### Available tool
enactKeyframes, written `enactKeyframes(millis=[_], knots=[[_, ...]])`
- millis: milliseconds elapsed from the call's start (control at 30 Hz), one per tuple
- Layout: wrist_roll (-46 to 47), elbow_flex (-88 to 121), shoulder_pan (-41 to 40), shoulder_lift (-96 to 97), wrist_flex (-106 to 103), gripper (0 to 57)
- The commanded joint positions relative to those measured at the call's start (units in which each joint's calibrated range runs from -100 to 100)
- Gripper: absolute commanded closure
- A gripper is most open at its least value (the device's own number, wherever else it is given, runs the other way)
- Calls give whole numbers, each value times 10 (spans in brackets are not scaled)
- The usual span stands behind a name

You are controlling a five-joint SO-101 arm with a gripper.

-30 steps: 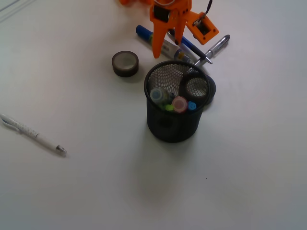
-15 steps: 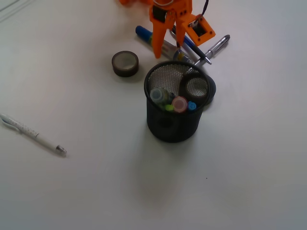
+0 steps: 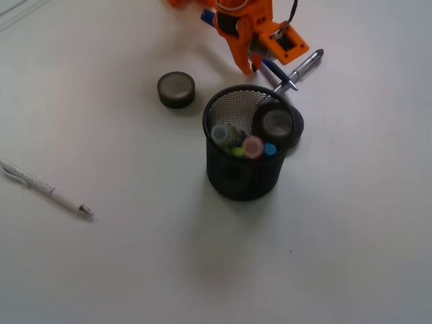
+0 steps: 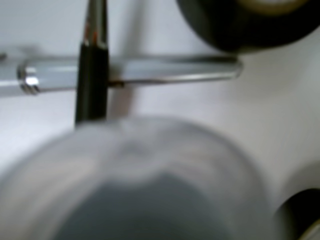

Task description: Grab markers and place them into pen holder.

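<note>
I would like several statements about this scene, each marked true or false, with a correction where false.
1. The black wire-mesh pen holder stands upright. True.
2. The pen holder is empty. False: coloured marker caps show inside it.
3. The slim white pen lies on the table, far from the pen holder. True.
4. The small dark tape roll lies inside the pen holder. False: it lies on the table beside it.
5. The orange gripper is above the white pen. False: it is behind the pen holder, near the silver pen.
</note>
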Motion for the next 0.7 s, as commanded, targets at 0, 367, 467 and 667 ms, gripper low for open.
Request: enactKeyframes(millis=[0, 367, 467, 667], knots=[[14, -64, 0, -11, 11, 572], [14, -366, 13, -11, 123, 572], [-29, -476, 15, -5, 123, 572], [-107, -602, 38, -3, 106, 571]])
